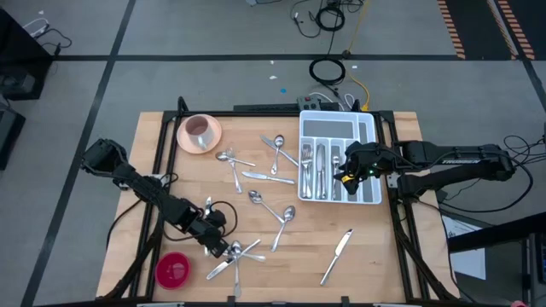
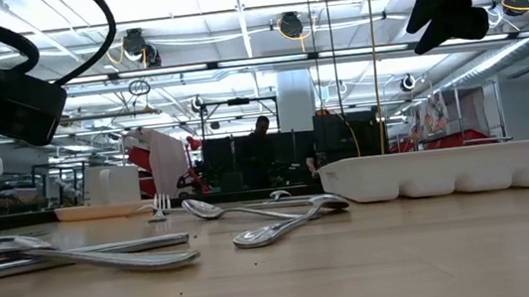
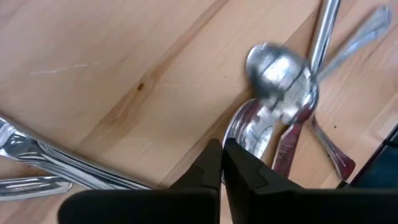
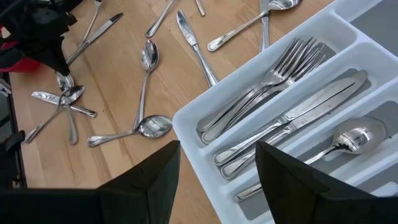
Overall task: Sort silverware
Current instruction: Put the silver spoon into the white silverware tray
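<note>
Where the table's near edge meets the left arm, you see the left gripper (image 1: 223,245) down on a small pile of silverware (image 1: 237,254), fingers (image 3: 208,167) pressed together with the tips at a spoon bowl (image 3: 249,127); you can't tell if anything is actually pinched. A red dish (image 1: 173,269) sits just beside that pile at the near left corner. A knife (image 1: 337,255) lies alone toward the near right. Mid-table you have two spoons (image 1: 271,215) crossing near each other, then more loose spoons, a knife and forks (image 1: 256,162) scattered further back. The right gripper (image 1: 351,168) hangs above the white tray (image 1: 368,130) with fingers spread, holding nothing. In the tray lie forks (image 4: 267,81), knives (image 4: 298,112) and a spoon (image 4: 348,140), each in separate slots. A pink cup (image 1: 198,130) on its saucer stands at the far left.
</note>
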